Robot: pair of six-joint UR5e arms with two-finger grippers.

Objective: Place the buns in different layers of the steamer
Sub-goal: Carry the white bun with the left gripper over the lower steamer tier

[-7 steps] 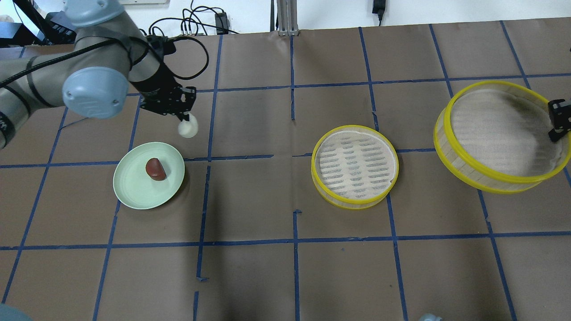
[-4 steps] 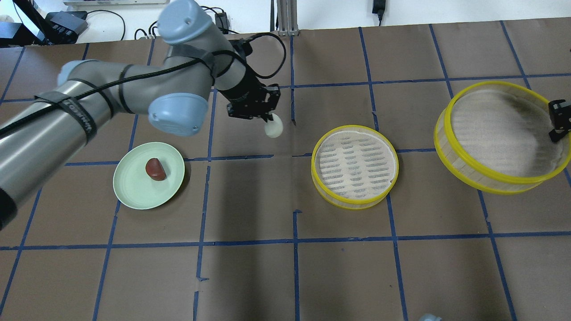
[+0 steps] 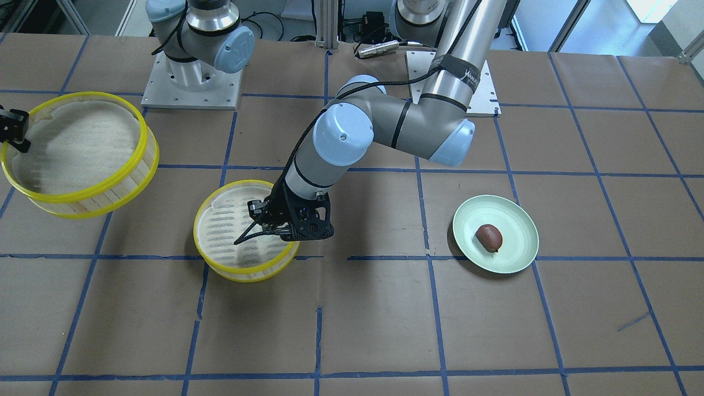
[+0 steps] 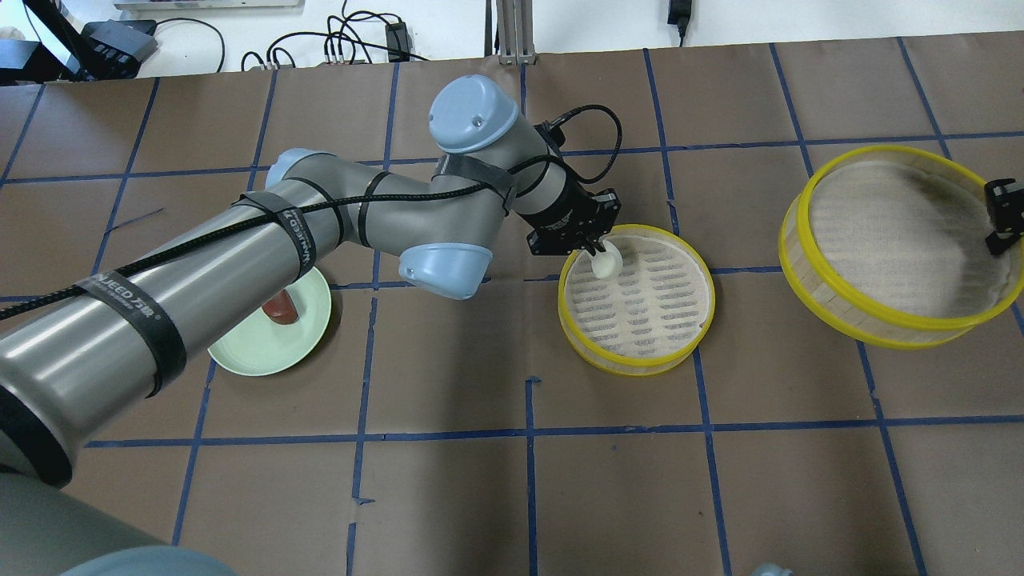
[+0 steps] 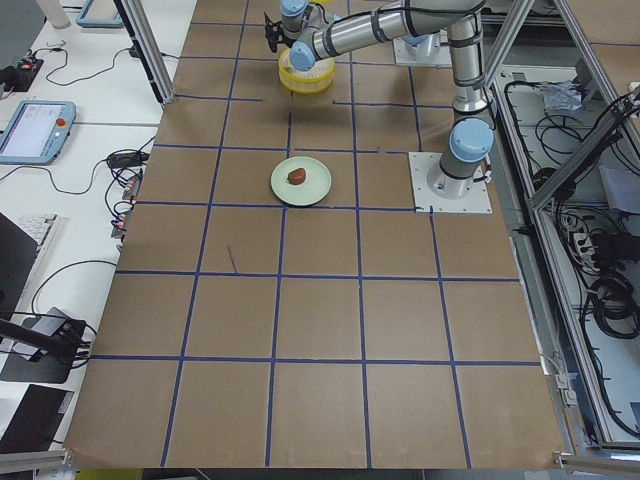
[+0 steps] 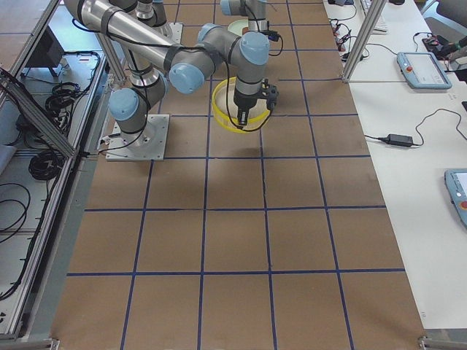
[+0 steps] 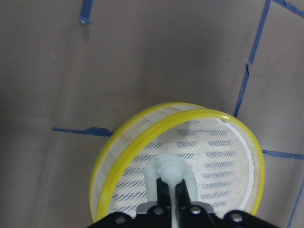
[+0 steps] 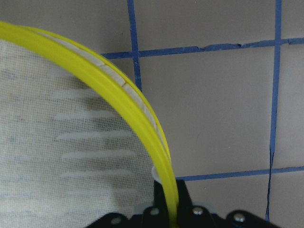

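My left gripper (image 4: pixel 596 250) is shut on the white bun (image 4: pixel 606 264) and holds it just inside the rim of the steamer tier (image 4: pixel 640 364) that sits on the table. In the left wrist view the bun (image 7: pixel 167 168) sits between the fingers over the tier's white mesh liner (image 7: pixel 223 161). The reddish-brown bun (image 3: pixel 489 237) lies on the pale green plate (image 3: pixel 520 217). My right gripper (image 4: pixel 1000 232) is shut on the yellow rim (image 8: pixel 118 90) of the second steamer tier (image 4: pixel 872 324) and holds it tilted above the table at the far right.
Brown paper with blue tape grid lines covers the table. In the overhead view my left arm stretches across from the left and covers part of the plate (image 4: pixel 264 352). Cables lie at the table's far edge.
My left arm has carried the white bun to the right, from near the plate to over the edge of the tier on the table. The right gripper and its tier have not moved.
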